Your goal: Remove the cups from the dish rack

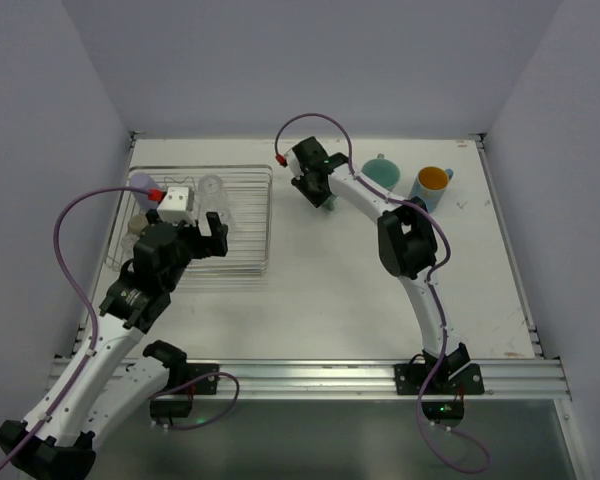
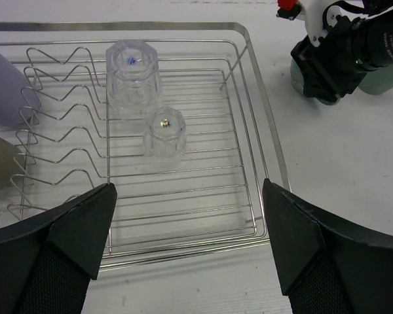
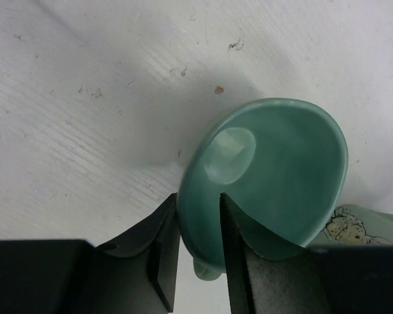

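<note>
Mint-green mug (image 3: pixel 275 170) sat with its wall loose between the opening right jaws (likely for setting on the worktop (image 3: pixel 85 98)); left jaws gaped wide, clear glasses (image 2: pixel 134 75) ahead.

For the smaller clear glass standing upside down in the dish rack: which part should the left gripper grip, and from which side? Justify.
Grip its faceted side walls, probably from above and the near side. The smaller clear glass stands base up, so no rim is open to pinch. The larger glass sits close behind it; its left and right flanks look free.
</note>
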Motion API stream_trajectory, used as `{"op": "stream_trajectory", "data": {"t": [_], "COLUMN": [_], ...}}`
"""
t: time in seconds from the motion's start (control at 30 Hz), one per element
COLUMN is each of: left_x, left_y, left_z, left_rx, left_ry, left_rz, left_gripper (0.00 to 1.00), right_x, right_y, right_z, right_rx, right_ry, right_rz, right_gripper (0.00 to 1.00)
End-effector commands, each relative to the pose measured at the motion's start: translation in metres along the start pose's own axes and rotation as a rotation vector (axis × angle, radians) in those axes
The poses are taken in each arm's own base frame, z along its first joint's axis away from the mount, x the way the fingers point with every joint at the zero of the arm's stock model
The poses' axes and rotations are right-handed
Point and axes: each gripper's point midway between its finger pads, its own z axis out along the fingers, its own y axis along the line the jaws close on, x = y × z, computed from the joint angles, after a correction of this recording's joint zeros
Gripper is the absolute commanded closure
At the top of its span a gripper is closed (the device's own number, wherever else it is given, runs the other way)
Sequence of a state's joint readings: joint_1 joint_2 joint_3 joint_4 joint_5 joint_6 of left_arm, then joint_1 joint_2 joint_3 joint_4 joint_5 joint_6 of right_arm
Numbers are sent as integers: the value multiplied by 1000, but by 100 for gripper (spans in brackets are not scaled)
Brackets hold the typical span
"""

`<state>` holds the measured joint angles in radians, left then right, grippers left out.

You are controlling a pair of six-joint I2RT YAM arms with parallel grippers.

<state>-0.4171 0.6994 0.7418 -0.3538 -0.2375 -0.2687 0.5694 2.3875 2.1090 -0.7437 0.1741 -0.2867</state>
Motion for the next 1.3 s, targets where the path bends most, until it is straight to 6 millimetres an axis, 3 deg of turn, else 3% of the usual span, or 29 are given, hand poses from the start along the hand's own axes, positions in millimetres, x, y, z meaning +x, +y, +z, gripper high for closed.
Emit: {"op": "stream_trajectory", "data": {"t": [0.0, 0.1, 0.17, 0.23, 0.33, 0.37, 0.47, 0.5, 0.53, 0.57, 0.6, 0.63, 0.67, 0.7, 0.73, 0.77, 0.8, 0.83, 0.9, 0.97, 1.03, 1.1, 1.13, 1.23, 1.27], "left_x": [-11, -11, -10, -9, -8, -9, -8, -7, -6, -9, -7, -8, -11, -13, -18, -19, -19, -21, -10, -1, -3, 2, 5, 12, 24], "left_y": [-1, 0, 2, 2, 3, 4, 5, 6, 6, 6, 6, 6, 3, 0, -4, -7, -8, -8, -6, 1, 6, 14, 18, 19, 22], "left_z": [2, 2, 2, 4, 5, 5, 8, 9, 11, 11, 14, 14, 16, 16, 17, 22, 25, 29, 45, 61, 70, 81, 89, 103, 112], "left_rx": [8, 4, -1, -4, -11, -19, -26, -30, -34, -36, -44, -50, -42, -33, -21, -18, -20, -33, -71, -132, -182, -236, -266, -292, -317], "left_ry": [-42, -44, -42, -36, -30, -33, -26, -17, -12, -16, -2, 1, 8, 10, 5, 12, 19, 20, 61, 92, 85, 82, 79, 108, 142], "left_rz": [-3, -4, -4, -4, -1, -2, -3, -2, -3, -9, -10, -17, -40, -48, -78, -91, -100, -120, -126, -134, -144, -145, -143, -135, -120], "left_gripper": [0, 0, 0, 0, 0, 0, 0, 0, 0, 0, 0, 0, 0, 0, 0, 0, 0, 0, 0, 0, 0, 0, 0, 1, 1], "right_x": [-25, -29, -35, -42, -59, -64, -74, -83, -90, -82, -88, -93, -79, -80, -72, -69, -69, -59, -59, -37, -20, -2, 3, 19, 22], "right_y": [-19, -22, -25, -27, -37, -40, -38, -43, -42, -34, -32, -29, -16, -14, 1, 12, 18, 30, 48, 65, 74, 79, 78, 77, 74], "right_z": [-31, -40, -52, -62, -90, -107, -134, -164, -177, -178, -210, -222, -216, -246, -240, -248, -274, -268, -289, -300, -316, -314, -325, -321, -327], "right_rx": [57, 63, 71, 75, 102, 102, 72, 69, 51, 22, -16, -46, -84, -111, -164, -202, -254, -290, -373, -426, -486, -497, -498, -456, -442], "right_ry": [-95, -117, -144, -180, -262, -299, -386, -455, -514, -514, -589, -644, -626, -699, -713, -737, -799, -808, -889, -925, -975, -970, -995, -973, -986], "right_rz": [11, 24, 39, 62, 118, 136, 199, 225, 268, 283, 300, 343, 376, 397, 438, 451, 495, 508, 538, 550, 574, 577, 572, 549, 547], "right_gripper": [66, 63, 51, 47, 30, 21, 7, 1, 1, 1, 1, 1, 1, 1, 1, 1, 1, 1, 1, 1, 1, 1, 1, 1, 1]}}
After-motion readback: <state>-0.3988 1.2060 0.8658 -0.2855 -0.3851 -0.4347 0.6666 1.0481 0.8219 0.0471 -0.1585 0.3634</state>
